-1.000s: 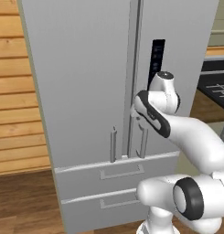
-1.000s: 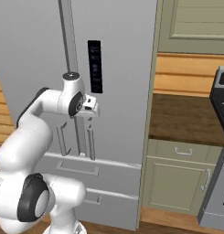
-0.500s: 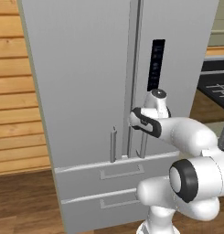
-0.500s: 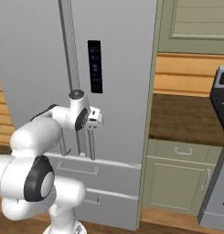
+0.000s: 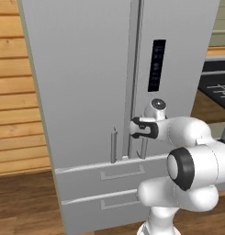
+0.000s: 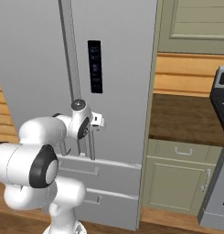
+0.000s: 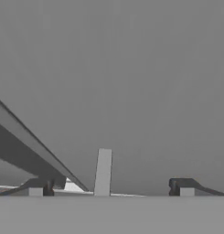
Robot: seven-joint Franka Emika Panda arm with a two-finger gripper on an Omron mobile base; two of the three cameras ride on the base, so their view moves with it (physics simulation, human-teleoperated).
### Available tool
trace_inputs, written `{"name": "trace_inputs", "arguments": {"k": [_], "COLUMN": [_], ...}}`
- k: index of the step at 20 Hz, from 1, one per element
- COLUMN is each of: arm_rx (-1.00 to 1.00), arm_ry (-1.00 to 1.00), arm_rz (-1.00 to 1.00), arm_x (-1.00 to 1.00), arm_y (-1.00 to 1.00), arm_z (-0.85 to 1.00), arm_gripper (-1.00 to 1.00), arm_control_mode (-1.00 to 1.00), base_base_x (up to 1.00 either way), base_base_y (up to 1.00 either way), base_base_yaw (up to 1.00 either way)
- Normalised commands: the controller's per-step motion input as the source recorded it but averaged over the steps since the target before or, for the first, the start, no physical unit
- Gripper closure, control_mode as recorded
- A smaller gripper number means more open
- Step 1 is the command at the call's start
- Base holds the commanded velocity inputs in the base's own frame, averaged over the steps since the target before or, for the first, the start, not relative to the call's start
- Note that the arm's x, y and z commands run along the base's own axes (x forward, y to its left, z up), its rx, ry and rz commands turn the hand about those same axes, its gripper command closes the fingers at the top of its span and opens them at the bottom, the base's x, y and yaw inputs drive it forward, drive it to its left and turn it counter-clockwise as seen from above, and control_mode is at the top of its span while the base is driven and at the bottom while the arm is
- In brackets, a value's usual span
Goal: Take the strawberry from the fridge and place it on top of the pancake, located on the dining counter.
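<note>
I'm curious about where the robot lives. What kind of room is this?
Most likely a kitchen: a tall grey fridge, pale green cabinets under a brown countertop, and what looks like a stove.

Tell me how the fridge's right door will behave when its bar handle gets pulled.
The right door is tall and wide, so it probably feels heavy and swings slowly rather than popping open. Its handle looks a stiff bar, unlikely to flex. The smooth finish may be slippery for the open end effector.
</note>
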Motion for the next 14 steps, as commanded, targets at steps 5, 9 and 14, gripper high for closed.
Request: {"name": "trace_inputs", "arguments": {"k": [5,9,14], "arm_rx": [0.0,0.0,0.0], "arm_ry": [-0.01,0.0,0.02], "arm_rz": [0.0,0.0,0.0], "arm_x": [-0.11,-0.74,-1.0], "arm_y": [0.0,-0.21,-0.62], "arm_z": [0.0,0.0,0.0], "arm_gripper": [1.0,1.0,1.0], "arm_control_mode": [-1.0,-1.0,-1.0], "base_base_x": [0.0,0.0,0.0], "base_base_y": [0.0,0.0,0.0], "base_base_yaw": [0.0,0.0,0.0]}}
